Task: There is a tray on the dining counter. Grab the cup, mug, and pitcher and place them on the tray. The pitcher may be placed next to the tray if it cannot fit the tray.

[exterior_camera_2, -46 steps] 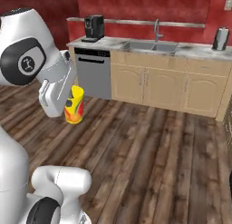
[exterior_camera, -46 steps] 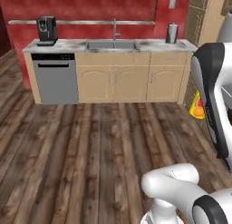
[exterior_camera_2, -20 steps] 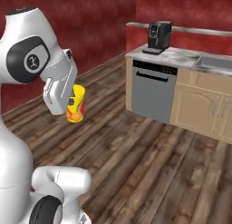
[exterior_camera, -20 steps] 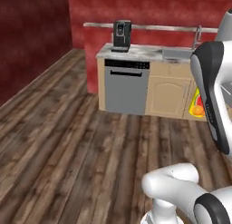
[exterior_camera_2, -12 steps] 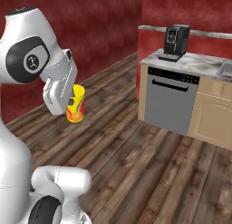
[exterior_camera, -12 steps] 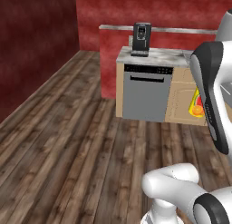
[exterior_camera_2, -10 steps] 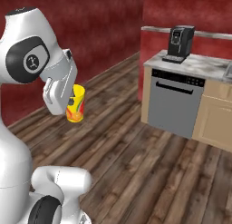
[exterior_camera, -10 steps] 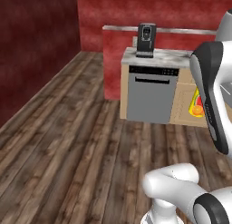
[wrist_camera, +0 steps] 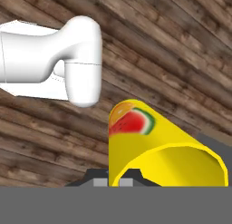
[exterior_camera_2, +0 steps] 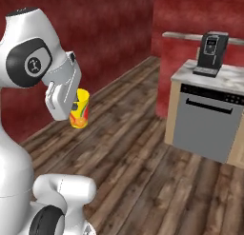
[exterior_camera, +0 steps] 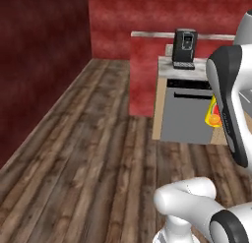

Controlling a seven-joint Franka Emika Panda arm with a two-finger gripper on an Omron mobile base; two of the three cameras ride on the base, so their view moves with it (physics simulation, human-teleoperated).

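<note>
The wooden floor (exterior_camera_2: pixel 143 181) sweeps wide across both base views, red walls (exterior_camera: pixel 44 65) closing in on one side, and the tray and its dining surface are nowhere ahead, so the carry looks far from over. That is the risk, in my judgement: a long drive with the load held high over bare planks, where a jolt or a sharp turn of the base could shake it loose and drop it a long way.

Next, the grey dishwasher (exterior_camera_2: pixel 209 124) under its marble top, with the black coffee machine (exterior_camera_2: pixel 211 49) standing on it. Compared with the earlier pictures, the sink and tan cabinets have slid out of sight and this unit has drifted across; the whole scene shifted, so the base has turned, not the furniture.

Then the tool (exterior_camera_2: pixel 71 110), jaws clamped on the cup (exterior_camera_2: pixel 79 108), same pose as before relative to the arm. The cup hangs upright in mid-air beside the arm. From the hand view, the yellow cup's open rim sits close to the camera, with the watermelon mark facing out.
</note>
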